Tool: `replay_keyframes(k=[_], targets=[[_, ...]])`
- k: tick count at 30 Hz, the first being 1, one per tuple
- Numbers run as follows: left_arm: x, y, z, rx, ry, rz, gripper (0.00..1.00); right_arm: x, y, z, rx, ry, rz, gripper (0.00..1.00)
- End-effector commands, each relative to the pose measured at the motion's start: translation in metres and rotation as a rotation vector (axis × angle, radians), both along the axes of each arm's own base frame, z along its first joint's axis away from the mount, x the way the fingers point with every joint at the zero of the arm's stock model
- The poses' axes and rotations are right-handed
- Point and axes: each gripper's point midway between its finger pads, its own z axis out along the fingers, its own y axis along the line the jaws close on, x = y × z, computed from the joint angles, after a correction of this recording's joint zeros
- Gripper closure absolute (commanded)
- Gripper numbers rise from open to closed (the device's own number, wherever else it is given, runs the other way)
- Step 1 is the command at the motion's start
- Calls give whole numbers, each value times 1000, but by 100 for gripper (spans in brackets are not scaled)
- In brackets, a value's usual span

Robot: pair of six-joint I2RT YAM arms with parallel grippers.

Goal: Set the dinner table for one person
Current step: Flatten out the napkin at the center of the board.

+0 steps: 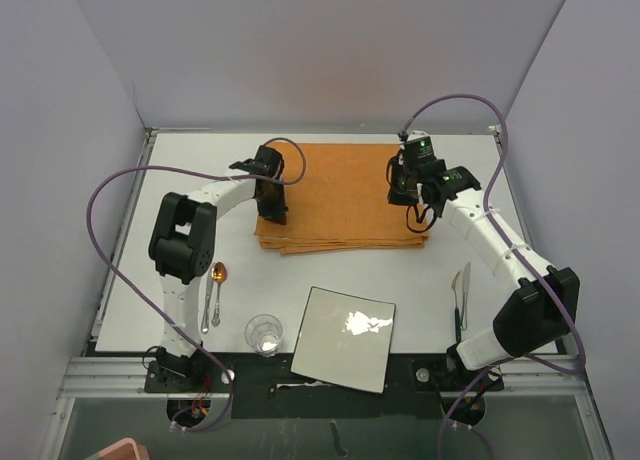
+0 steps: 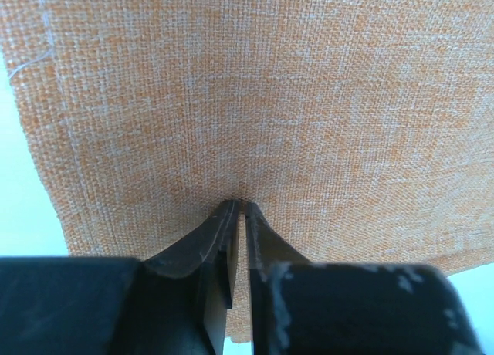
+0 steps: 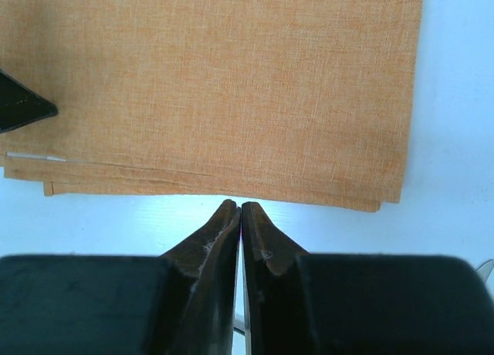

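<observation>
The dinner table [image 1: 150,280], a big white top, fills the space between the walls, and a folded orange cloth [image 1: 340,195] lies on it towards the far side, about midway across. Both arms reach out to that cloth. The left gripper [image 2: 238,208] is at the cloth's left end; its fingers are pressed together with only a hairline between them, and the cloth's edge runs in behind the tips, which just rest on the fabric, holding nothing. The right gripper [image 3: 236,204] is over by the cloth's right end, its fingers also together, the tips just at the layered edge with bare table below them; it holds nothing that I can see. Nearer the arms' bases, a square white plate [image 1: 345,337] sits at an angle, its near side reaching past the table's front edge. A clear glass [image 1: 264,333] stands just to the left of the plate. Further left lie a spoon [image 1: 218,280] with a copper-coloured bowl and a silver utensil [image 1: 206,305] side by side. A knife [image 1: 461,290] lies by the right arm, well apart from the plate.
</observation>
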Motion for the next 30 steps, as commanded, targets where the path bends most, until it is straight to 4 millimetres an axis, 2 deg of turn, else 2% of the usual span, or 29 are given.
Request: replay_keyframes(k=[1, 2, 3, 5, 6, 9, 13, 15, 16, 19, 21, 26, 30], targets=[[16, 2, 81, -16, -190, -47, 81, -11, 3, 2, 11, -2, 13, 83], [16, 0, 99, -26, -228, -69, 73, -15, 2, 0, 16, 1, 9, 73], [15, -3, 116, -39, -265, -91, 64, -20, 1, -1, 22, 6, 6, 56], [6, -8, 146, -72, -323, -139, 52, -29, -3, -6, 34, 21, -15, 41], [-1, -9, 157, -86, -337, -165, 49, -35, -5, -11, 41, 42, -26, 39], [-32, -7, 170, -80, -312, -217, 47, -56, -7, -23, 53, 109, -43, 38], [-85, -2, 168, 6, -276, -276, 47, -91, -8, -38, 71, 187, -33, 41], [-105, 7, 171, 23, -284, -263, 47, -112, -10, -42, 95, 201, -16, 45], [-111, 18, 180, 22, -313, -228, 47, -123, -8, -45, 117, 212, 7, 46], [-120, 44, 196, 15, -380, -151, 46, -157, -10, -49, 164, 243, 42, 48], [-123, 53, 204, 16, -408, -132, 46, -181, -15, -55, 178, 275, 56, 49], [-132, 56, 203, 16, -391, -132, 46, -222, -22, -65, 236, 337, 37, 52], [-136, 54, 202, -7, -388, -126, 46, -236, -26, -71, 251, 346, 32, 53]])
